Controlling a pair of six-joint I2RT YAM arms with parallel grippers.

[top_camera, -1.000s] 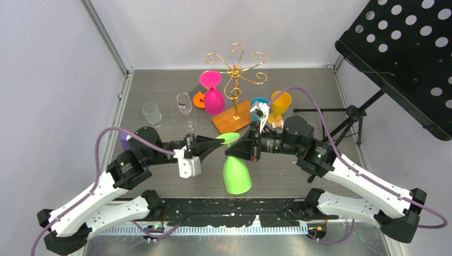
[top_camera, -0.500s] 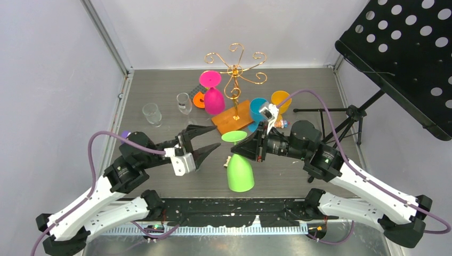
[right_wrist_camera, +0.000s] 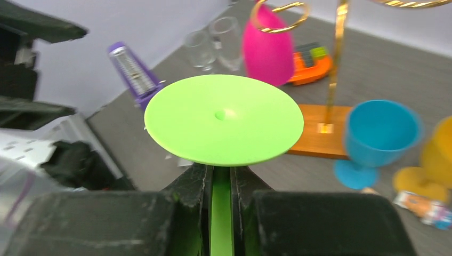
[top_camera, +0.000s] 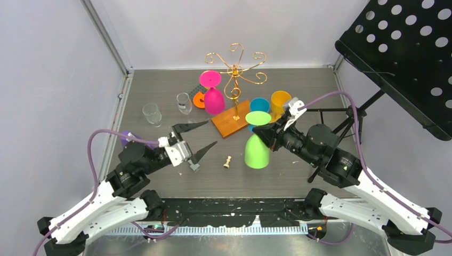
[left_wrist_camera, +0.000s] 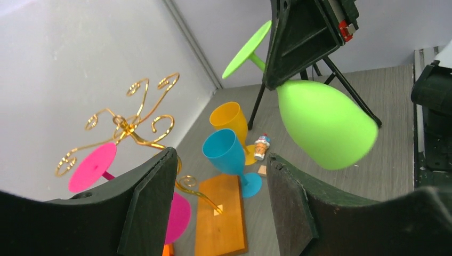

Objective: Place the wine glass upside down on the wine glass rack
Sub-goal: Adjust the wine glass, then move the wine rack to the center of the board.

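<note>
A green wine glass [top_camera: 257, 152] hangs upside down, foot [right_wrist_camera: 224, 118] on top, in front of the rack. My right gripper [top_camera: 268, 134] is shut on its stem [right_wrist_camera: 222, 213], just below the foot. The wine glass rack [top_camera: 234, 69] is a gold wire stand with curled arms on an orange-brown wooden base [top_camera: 230, 120], just behind and left of the glass. My left gripper [top_camera: 198, 140] stands open and empty to the left, apart from the glass. In the left wrist view the green bowl [left_wrist_camera: 325, 125] hangs beyond the open fingers [left_wrist_camera: 154, 202], with the rack's arms [left_wrist_camera: 128, 128] at the left.
A pink glass [top_camera: 214, 99] hangs upside down from the rack. Blue [top_camera: 259, 105] and yellow [top_camera: 280, 100] glasses stand right of the base. Two clear glasses [top_camera: 152, 113] are at the back left. A chess piece [top_camera: 227, 161] and a purple metronome [top_camera: 126, 140] are nearer. A black music stand [top_camera: 405, 58] is at the right.
My left gripper opened, let go of the green glass and drew back to the left. The right gripper carried the glass right and back toward the rack, uncovering the chess piece.
</note>
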